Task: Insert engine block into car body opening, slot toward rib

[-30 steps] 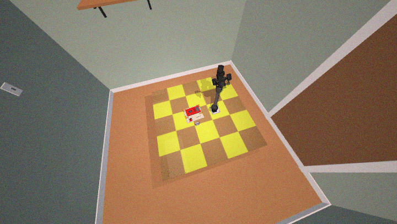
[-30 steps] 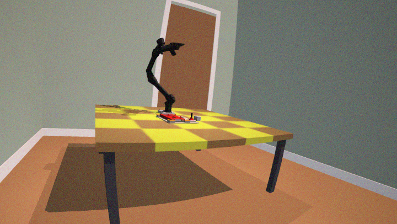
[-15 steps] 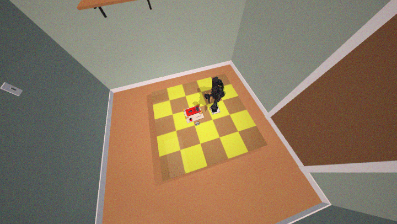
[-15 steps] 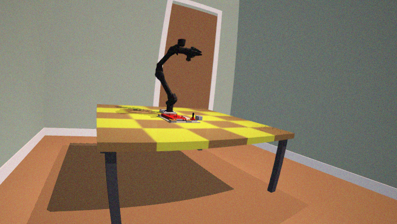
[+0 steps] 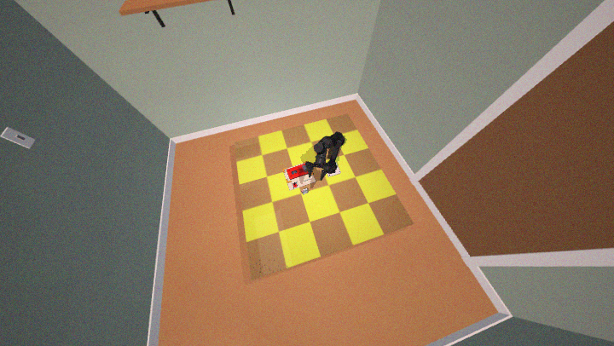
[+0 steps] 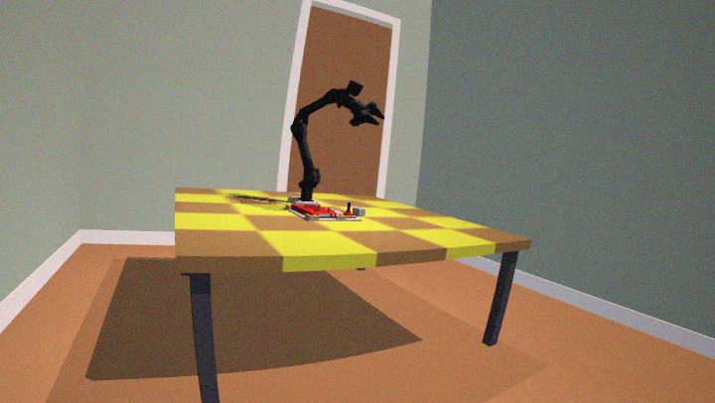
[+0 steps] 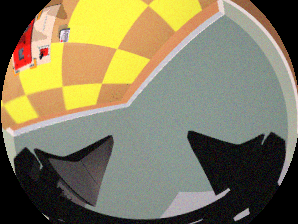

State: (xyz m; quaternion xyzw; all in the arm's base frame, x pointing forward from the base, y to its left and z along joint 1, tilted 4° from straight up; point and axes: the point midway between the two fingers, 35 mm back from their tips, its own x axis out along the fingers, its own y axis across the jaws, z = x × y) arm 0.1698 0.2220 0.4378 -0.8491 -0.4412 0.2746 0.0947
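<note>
Fingers spread wide and empty, high above the red car body [image 6: 314, 208]: approach step, calling next for descent onto the grey engine block [image 6: 358, 210] just beside it.

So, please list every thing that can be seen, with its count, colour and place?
table: one, yellow and brown checks, room middle
car body: one, red, on a pale base near the arm's foot
engine block: one, grey, on the table beside the car body
peg: one, dark red, upright on the base
door: one, brown, behind the table
shelf: one, orange, on the wall
arm: one, black, raised
gripper: one, black, open, empty, high above the table
</note>
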